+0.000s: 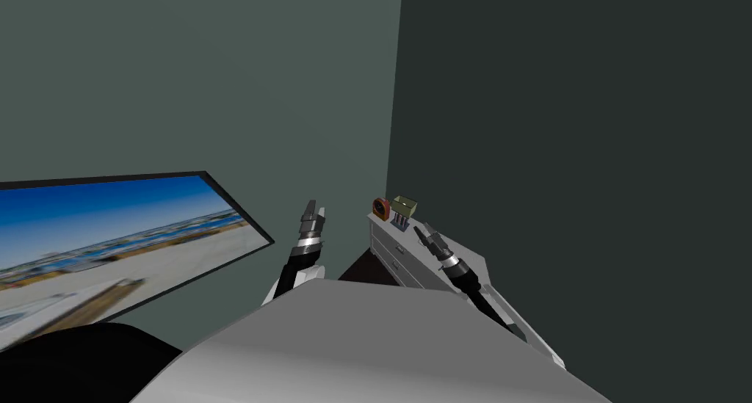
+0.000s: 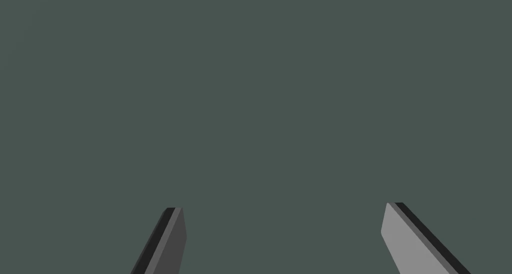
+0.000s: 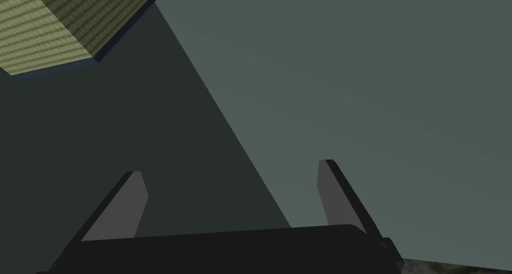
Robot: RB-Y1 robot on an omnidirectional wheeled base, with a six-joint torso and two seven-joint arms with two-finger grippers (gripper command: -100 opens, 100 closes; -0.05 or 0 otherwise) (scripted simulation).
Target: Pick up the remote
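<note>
1. Facing a corner of grey-green walls, looking steeply down on a white dresser (image 1: pixel 391 250) tucked into that corner.
2. Reaching the right gripper (image 1: pixel 419 232) out over the dresser's top, aiming along it toward the corner.
3. Holding that right gripper (image 3: pixel 231 166) wide open, both blades well apart and clasping nothing.
4. Catching an olive box (image 3: pixel 45 26) close ahead in the right wrist view, off to one side of the blades and not between them.
5. Spotting the same olive box (image 1: pixel 405 204) on a grey base at the dresser's far end, just beside a round red-brown thing (image 1: pixel 380 208).
6. Raising the left gripper (image 1: pixel 316 208) between a big screen (image 1: pixel 110 230) and the dresser, pointing at the wall.
7. Showing the left gripper (image 2: pixel 282 206) open too, blades spread against plain grey-green wall.
8. Glowing with blue sky and a pale shore, that screen, off to the left.
9. Searching for the remote: cannot tell where it is lying.
</note>
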